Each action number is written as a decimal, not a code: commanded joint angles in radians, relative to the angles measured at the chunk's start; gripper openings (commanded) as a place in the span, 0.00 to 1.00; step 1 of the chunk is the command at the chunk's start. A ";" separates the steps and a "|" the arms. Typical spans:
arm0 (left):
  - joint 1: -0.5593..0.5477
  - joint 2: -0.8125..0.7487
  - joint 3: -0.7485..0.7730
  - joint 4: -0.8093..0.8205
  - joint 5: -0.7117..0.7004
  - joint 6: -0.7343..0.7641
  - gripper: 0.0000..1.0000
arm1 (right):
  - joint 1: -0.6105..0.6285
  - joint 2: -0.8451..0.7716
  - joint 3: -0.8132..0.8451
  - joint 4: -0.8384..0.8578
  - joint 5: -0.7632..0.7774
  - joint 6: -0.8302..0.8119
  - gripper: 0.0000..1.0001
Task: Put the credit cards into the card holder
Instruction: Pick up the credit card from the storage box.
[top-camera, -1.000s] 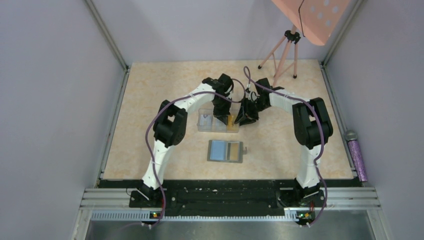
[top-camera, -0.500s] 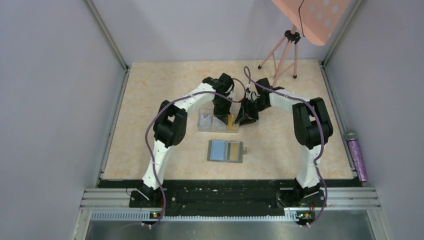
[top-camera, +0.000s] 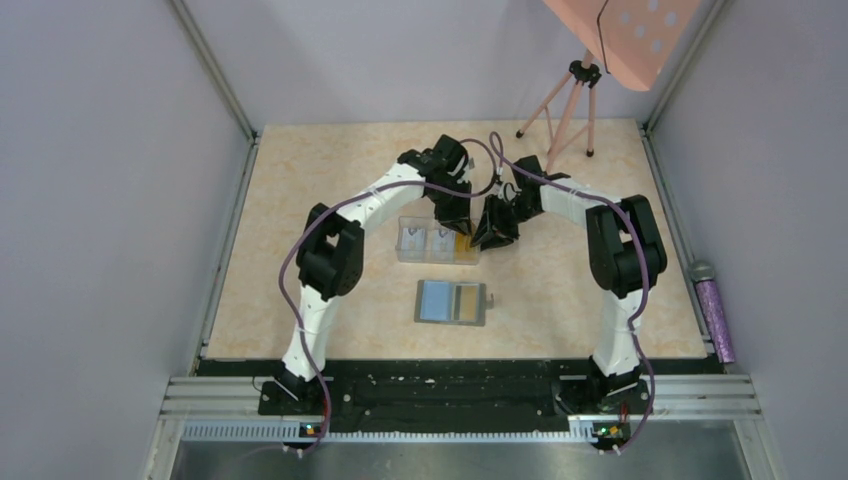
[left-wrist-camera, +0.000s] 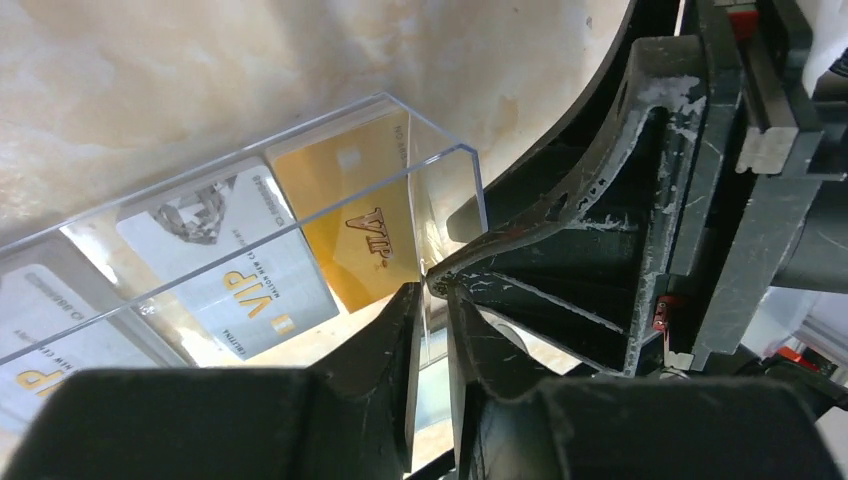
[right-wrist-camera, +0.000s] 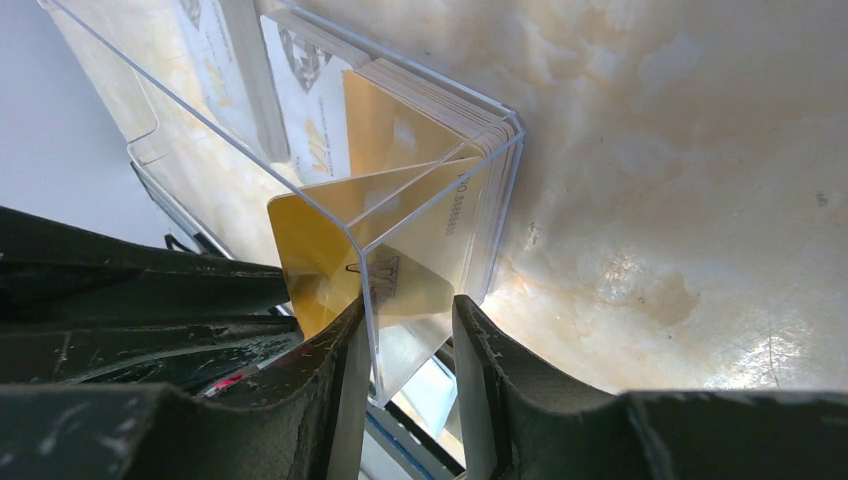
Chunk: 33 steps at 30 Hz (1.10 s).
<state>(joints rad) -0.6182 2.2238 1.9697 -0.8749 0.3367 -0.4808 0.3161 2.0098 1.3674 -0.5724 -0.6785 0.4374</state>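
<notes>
Having shifted right, the left claw opened slightly beside "VIP" cards (right claw: part open).

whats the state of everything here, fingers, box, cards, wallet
card holder: open, lying flat, blue inside facing up
clear box: no lid, cards in its compartments
gold card: tilted up off its stack in the end compartment
grey cards: lying flat in the next compartment
left fingers: slightly apart at the gold card's edge
right fingers: apart, straddling the box's end corner
</notes>
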 joint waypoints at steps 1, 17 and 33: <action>-0.003 -0.039 -0.044 0.089 0.069 -0.032 0.23 | -0.005 -0.062 -0.006 0.019 -0.007 -0.013 0.35; 0.004 -0.074 -0.080 0.072 -0.008 -0.025 0.00 | -0.006 -0.093 0.012 0.017 -0.014 -0.011 0.40; 0.030 -0.561 -0.527 0.378 -0.013 -0.141 0.00 | -0.027 -0.355 -0.075 0.017 -0.071 -0.023 0.69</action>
<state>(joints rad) -0.6006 1.7744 1.5772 -0.6495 0.2699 -0.5663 0.3000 1.7313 1.3476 -0.5610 -0.7097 0.4366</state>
